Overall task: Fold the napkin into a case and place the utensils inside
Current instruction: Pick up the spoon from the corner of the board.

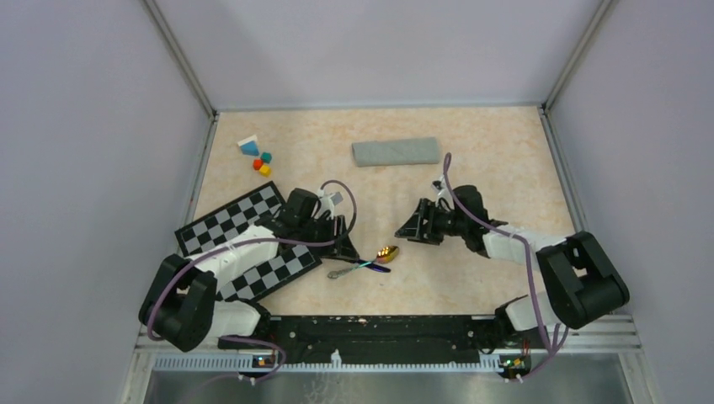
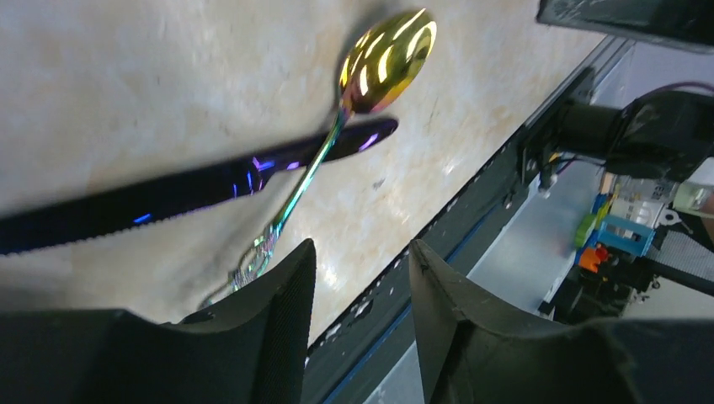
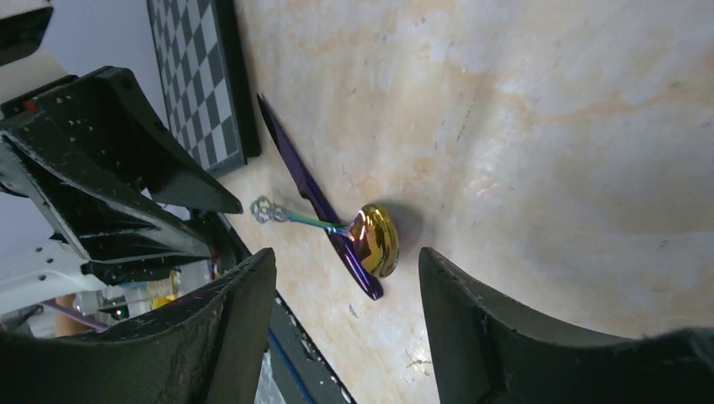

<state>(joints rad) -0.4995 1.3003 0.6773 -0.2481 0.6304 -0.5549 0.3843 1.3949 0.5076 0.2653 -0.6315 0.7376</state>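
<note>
One case, one spoon, one knife, crossed

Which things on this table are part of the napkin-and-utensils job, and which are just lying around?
Part of the job:
- folded napkin
- spoon
- knife

Just lying about:
- checkered board
- coloured blocks

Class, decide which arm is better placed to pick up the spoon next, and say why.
Probably right. The left tool is open with its fingertips right beside the spoon handle's end; the right tool, also open, has the bowl lined up between its fingertips.
</note>
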